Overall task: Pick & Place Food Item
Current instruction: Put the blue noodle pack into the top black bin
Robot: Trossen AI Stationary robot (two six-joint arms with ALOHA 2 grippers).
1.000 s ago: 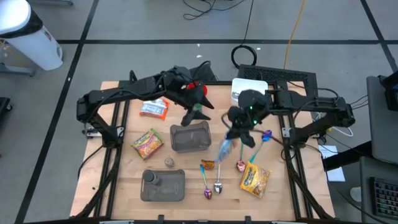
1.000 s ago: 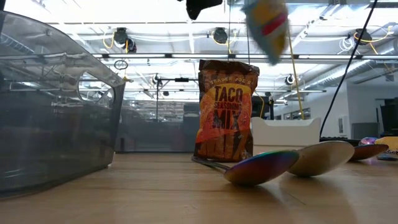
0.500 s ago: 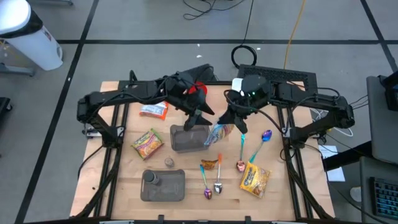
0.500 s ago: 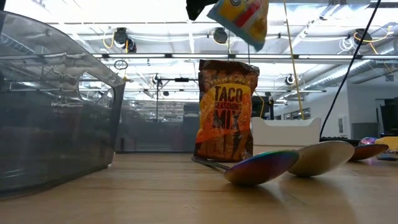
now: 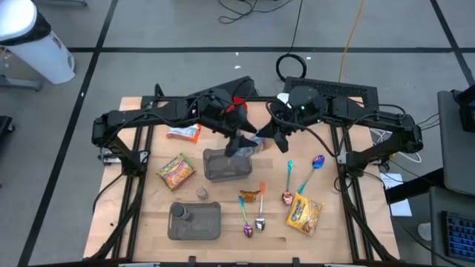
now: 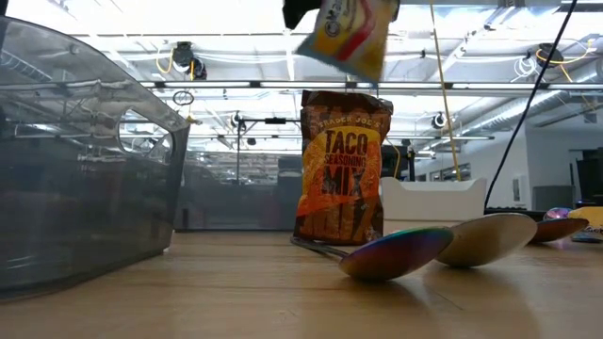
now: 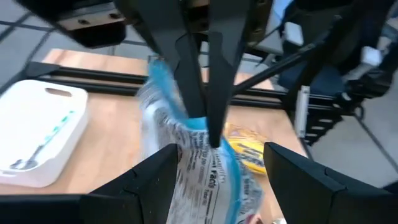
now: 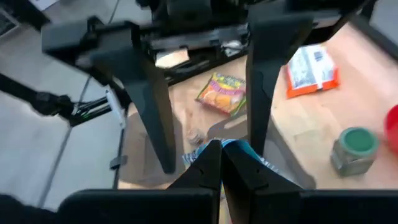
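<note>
The right gripper (image 5: 261,141) is closed on a crinkled blue foil packet (image 7: 205,171), above the clear plastic bin (image 5: 223,167). The left gripper (image 5: 239,144) stands wide open around the packet, not pinching it.

Pale matt wooden table (image 5: 148,222), clear glossy plastic bin (image 5: 223,169), iridescent polished metal spoons (image 6: 400,252)

Over the last second I have seen the right gripper (image 5: 261,141) carry the blue snack bag (image 5: 253,145) away from above the spoons, back and to the left, to the right edge of the clear container (image 5: 226,165). The left gripper (image 5: 239,146) has barely moved, and its open fingers (image 7: 155,186) now stand on either side of the bag.
</note>
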